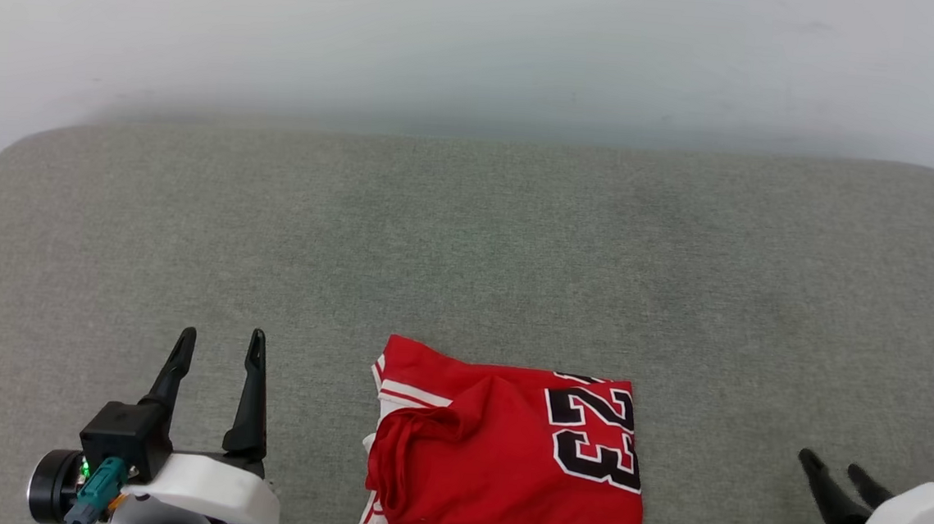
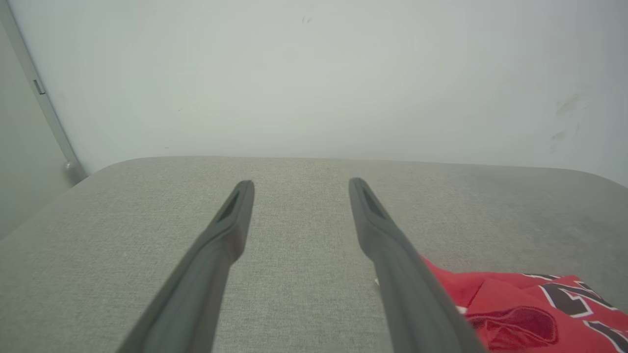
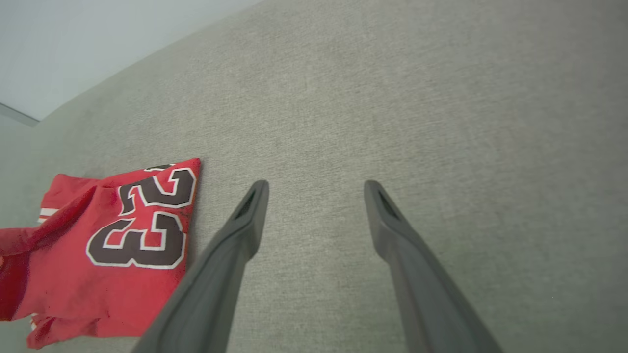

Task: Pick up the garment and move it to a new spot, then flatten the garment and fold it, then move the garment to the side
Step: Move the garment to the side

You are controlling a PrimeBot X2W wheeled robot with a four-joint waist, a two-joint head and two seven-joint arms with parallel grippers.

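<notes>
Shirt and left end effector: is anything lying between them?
No, just bare grey cushion between the shirt and the left end effector, seen in the head view.

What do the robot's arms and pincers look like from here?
The left pincer has two long, dark, tapering fingers with a slot near each tip, on a black block. Behind it sits a white moulded shell, a black cylinder with a green light and a teal plug. The right pincer has matching dark fingers and a white shell.
</notes>
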